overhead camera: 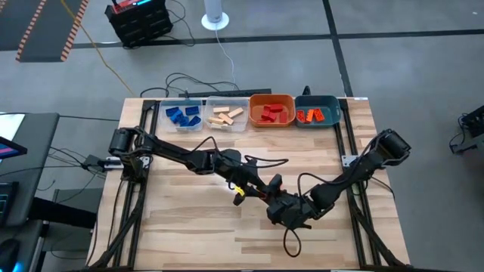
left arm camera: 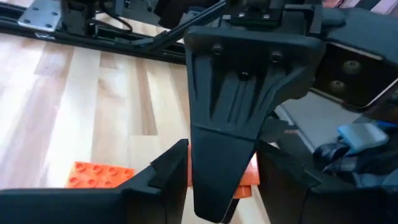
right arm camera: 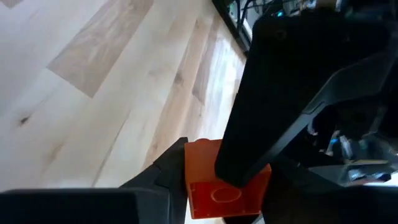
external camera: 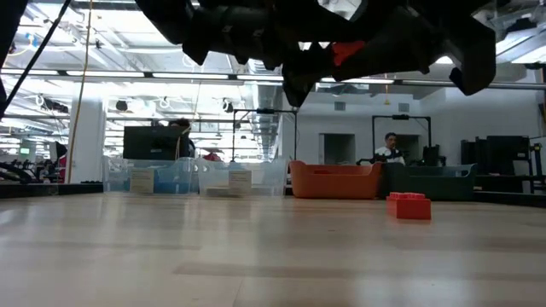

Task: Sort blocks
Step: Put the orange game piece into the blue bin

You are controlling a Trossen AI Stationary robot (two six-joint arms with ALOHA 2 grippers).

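Both grippers meet above the middle of the table, left gripper [overhead camera: 261, 190] and right gripper [overhead camera: 276, 202], each shut on one orange-red block [external camera: 345, 53] held high over the tabletop. The arms hide it in the high view. My left gripper [left arm camera: 217, 186] and my right gripper [right arm camera: 227, 186] each show the other's dark finger across the block. A second orange-red studded block [left arm camera: 99, 175] lies flat on the table [external camera: 409, 206]. Sorted blue [overhead camera: 183, 115], tan [overhead camera: 225, 115], red [overhead camera: 271, 113] and orange [overhead camera: 310, 115] blocks lie in bins. My left gripper pinches the block's two opposite sides [left arm camera: 250, 179] between its fingers [left arm camera: 171, 165]; the right gripper's finger covers most of the block. The block is lifted clear of the table. My right gripper pinches the same block by its other pair of sides [right arm camera: 199, 180] between its fingers [right arm camera: 171, 163], with the hollow underside facing the camera. The left gripper's finger lies across the block's face. The block hangs clear of the table.
Along the far edge stand two clear bins [overhead camera: 204, 125], an orange bin [overhead camera: 261, 98] and a teal bin [overhead camera: 333, 102]. Cables trail from both arms over the table's middle. Bare wood shows near the left and near edges [overhead camera: 189, 227]. People stand in the room behind.
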